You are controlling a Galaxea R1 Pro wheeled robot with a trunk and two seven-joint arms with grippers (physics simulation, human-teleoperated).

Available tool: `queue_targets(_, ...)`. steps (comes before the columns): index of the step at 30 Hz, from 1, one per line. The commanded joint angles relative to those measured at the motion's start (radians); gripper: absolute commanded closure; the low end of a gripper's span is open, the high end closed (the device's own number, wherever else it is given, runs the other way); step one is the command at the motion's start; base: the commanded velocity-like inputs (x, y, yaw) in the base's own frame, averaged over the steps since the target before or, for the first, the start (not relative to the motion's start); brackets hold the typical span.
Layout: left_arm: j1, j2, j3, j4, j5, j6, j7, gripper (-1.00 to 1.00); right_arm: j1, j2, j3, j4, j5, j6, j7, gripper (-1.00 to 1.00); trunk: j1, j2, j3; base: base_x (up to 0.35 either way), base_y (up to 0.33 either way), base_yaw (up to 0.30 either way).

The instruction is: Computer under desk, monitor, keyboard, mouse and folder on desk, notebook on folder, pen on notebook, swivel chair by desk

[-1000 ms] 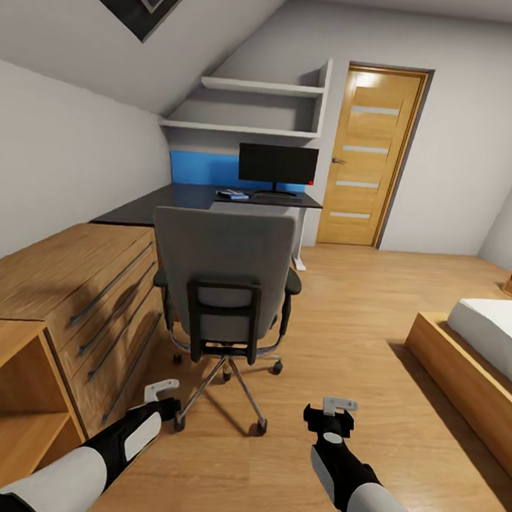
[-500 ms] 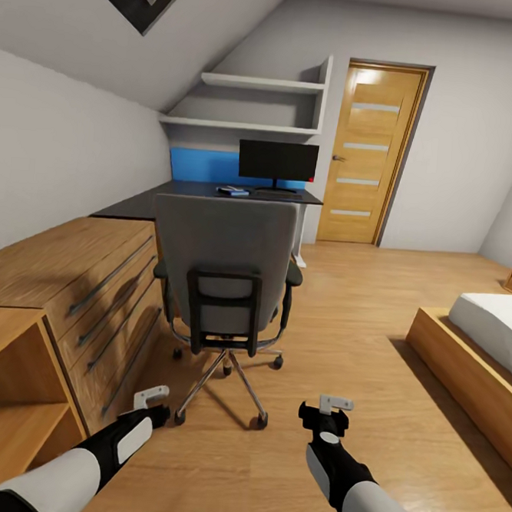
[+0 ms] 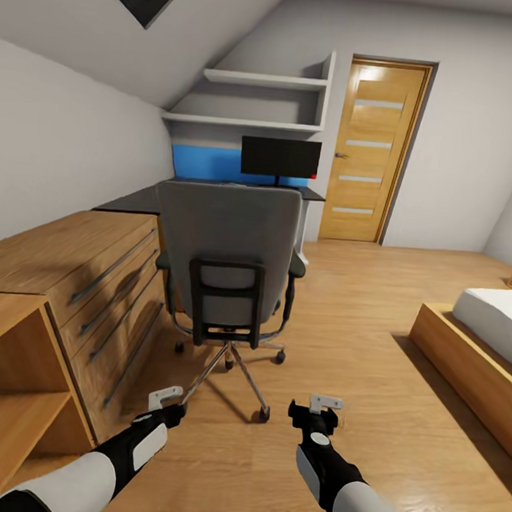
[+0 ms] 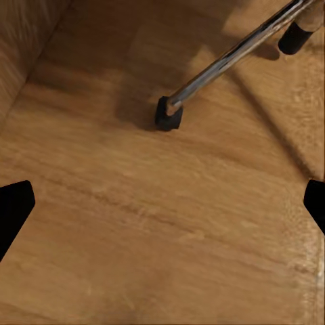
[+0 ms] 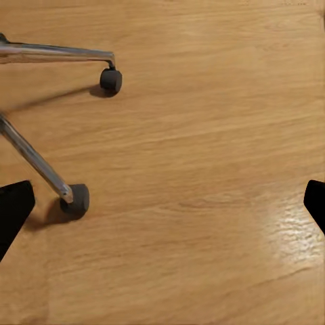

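- Swivel chair (image 3: 228, 265) stands with its back to the robot, between it and the desk (image 3: 149, 199); the monitor (image 3: 280, 158) sits at the desk's far edge, under the wall shelves (image 3: 256, 102).
- Left gripper (image 3: 165, 397) and right gripper (image 3: 324, 404) hang low over the floor (image 3: 343, 324), fingers spread, holding nothing.
- Risk — the chair's tall back hides the seat, so whether the folder lies there cannot be told; reaching blind could knock something off.
- Risk — the dresser (image 3: 62, 271) is close on the left; a wide arm swing could strike it, and a push on the chair could roll it into the desk.
- Wrist views show castors (image 4: 167, 115) (image 5: 76, 200) and metal legs near the grippers — detail the head view barely gives; only it shows the desk and monitor.
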Motion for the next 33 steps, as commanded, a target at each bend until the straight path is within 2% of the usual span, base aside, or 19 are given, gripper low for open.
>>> queue_targets(1,-0.001,-0.013,-0.014,0.002,0.006,-0.017,0.005,-1.0,-0.001,0.003,-0.006,0.001,0.007,-0.013,-0.001,-1.0,0.004,-0.008,-0.004,0.0,0.0,0.252)
queue_targets(3,-0.001,-0.019,-0.023,0.004,0.006,-0.027,0.002,-1.0,-0.001,0.005,-0.006,0.002,0.008,-0.022,-0.001,-1.0,0.011,-0.022,-0.011,0.0,0.0,0.246)
queue_targets(4,-0.001,-0.027,-0.069,0.007,0.006,-0.043,-0.001,-1.0,-0.001,0.005,-0.005,0.004,0.009,-0.043,0.0,-1.0,0.011,-0.022,-0.011,0.0,0.0,0.068)
queue_targets(6,-0.001,-0.028,-0.089,0.008,0.006,-0.046,-0.001,-1.0,-0.001,0.005,-0.005,0.004,0.009,-0.049,0.0,-1.0,0.011,-0.022,-0.011,0.0,0.0,0.049)
queue_targets(7,-0.001,-0.029,-0.127,0.008,0.005,-0.049,-0.001,-1.0,-0.001,0.005,-0.005,0.005,0.009,-0.059,0.001,-1.0,0.011,-0.022,-0.011,0.0,0.0,0.018)
queue_targets(11,-0.001,-0.034,-0.181,0.002,0.003,-0.05,-0.001,-1.0,-0.001,0.005,-0.005,0.005,0.009,-0.064,0.005,-1.0,0.011,-0.022,-0.011,0.0,0.0,0.009)
queue_targets(12,-0.001,-0.045,-0.221,-0.022,0.003,-0.051,0.0,-1.0,-0.001,0.005,-0.005,0.005,0.009,-0.066,0.007,-1.0,0.011,-0.022,-0.011,0.0,0.0,0.002)
queue_targets(17,-0.001,-0.049,-0.234,-0.117,0.004,-0.046,0.001,-1.0,0.0,0.005,-0.006,0.005,0.01,-0.068,0.008,-1.0,0.011,-0.022,-0.011,0.0,0.0,0.001)
queue_targets(21,-0.001,-0.05,-0.238,-0.15,0.005,-0.046,0.002,-1.0,0.0,0.003,-0.007,0.005,0.012,-0.072,0.008,-1.0,0.011,-0.022,-0.011,0.093,0.0,0.0)
queue_targets(33,-0.001,-0.047,-0.239,-0.125,0.008,-0.051,0.001,-1.0,0.001,0.0,-0.008,0.005,0.013,-0.087,0.007,-1.0,0.011,-0.022,-0.011,0.27,0.0,0.0)
